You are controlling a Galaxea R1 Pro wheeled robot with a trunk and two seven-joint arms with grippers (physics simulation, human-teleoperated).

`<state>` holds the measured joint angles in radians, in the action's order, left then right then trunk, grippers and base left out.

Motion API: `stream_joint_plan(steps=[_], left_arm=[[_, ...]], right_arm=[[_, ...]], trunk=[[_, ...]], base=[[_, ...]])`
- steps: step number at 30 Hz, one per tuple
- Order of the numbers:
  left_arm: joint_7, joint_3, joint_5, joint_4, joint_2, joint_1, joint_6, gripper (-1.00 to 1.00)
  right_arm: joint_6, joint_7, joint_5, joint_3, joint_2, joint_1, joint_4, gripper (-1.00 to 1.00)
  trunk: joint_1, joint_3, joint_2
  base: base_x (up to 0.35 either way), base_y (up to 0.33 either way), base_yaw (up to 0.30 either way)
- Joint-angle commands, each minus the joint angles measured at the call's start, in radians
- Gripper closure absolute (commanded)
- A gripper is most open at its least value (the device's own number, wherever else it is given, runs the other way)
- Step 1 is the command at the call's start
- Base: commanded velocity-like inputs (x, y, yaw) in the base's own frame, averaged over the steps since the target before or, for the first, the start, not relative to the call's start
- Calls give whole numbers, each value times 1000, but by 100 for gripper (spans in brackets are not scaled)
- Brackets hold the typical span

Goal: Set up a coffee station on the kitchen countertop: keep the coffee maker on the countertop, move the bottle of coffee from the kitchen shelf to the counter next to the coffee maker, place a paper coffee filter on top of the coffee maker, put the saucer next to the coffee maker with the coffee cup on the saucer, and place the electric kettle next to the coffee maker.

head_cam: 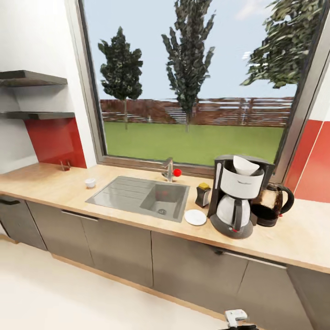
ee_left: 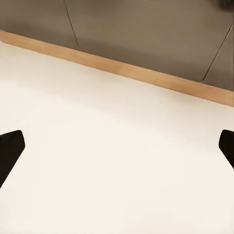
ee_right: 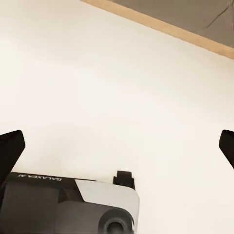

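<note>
Partly, the coffee maker (head_cam: 236,195) hides the electric kettle (head_cam: 272,204).

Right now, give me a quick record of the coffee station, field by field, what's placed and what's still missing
coffee maker: on the countertop, right of the sink
paper filter: on top of the coffee maker
bottle of coffee: on the counter, just left of the coffee maker
saucer: beside the coffee maker, empty
coffee cup: left of the sink, not on the saucer
electric kettle: right of the coffee maker
left gripper: open, over the floor
right gripper: open, over the floor
</note>
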<state>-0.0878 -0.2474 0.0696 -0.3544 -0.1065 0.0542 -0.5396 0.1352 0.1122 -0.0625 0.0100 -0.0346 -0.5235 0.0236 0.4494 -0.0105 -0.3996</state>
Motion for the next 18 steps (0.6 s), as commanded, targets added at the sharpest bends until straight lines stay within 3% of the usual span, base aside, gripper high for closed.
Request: stream_joint_plan(steps=[1, 8, 15, 18], left_arm=[[-7, -9, 7, 2, 1, 1, -3, -100], [-7, -9, 7, 2, 1, 1, -4, -100], [-6, -9, 6, 2, 1, 1, -3, -100], [-6, -10, 6, 2, 1, 1, -3, -100]], right_arm=[[6, 4, -7, 1, -1, 0, 2, -100], [8, 1, -12, 6, -12, 1, 2, -100], [5, -2, -105, 64, -25, 31, 1, -100], [4, 0, -118, 69, -25, 34, 1, -100]], trunk=[[1, 1, 0], [1, 3, 0], [1, 3, 0], [1, 3, 0]], base=[[213, 283, 278], [231, 276, 182], [237, 272, 13], [235, 273, 1]])
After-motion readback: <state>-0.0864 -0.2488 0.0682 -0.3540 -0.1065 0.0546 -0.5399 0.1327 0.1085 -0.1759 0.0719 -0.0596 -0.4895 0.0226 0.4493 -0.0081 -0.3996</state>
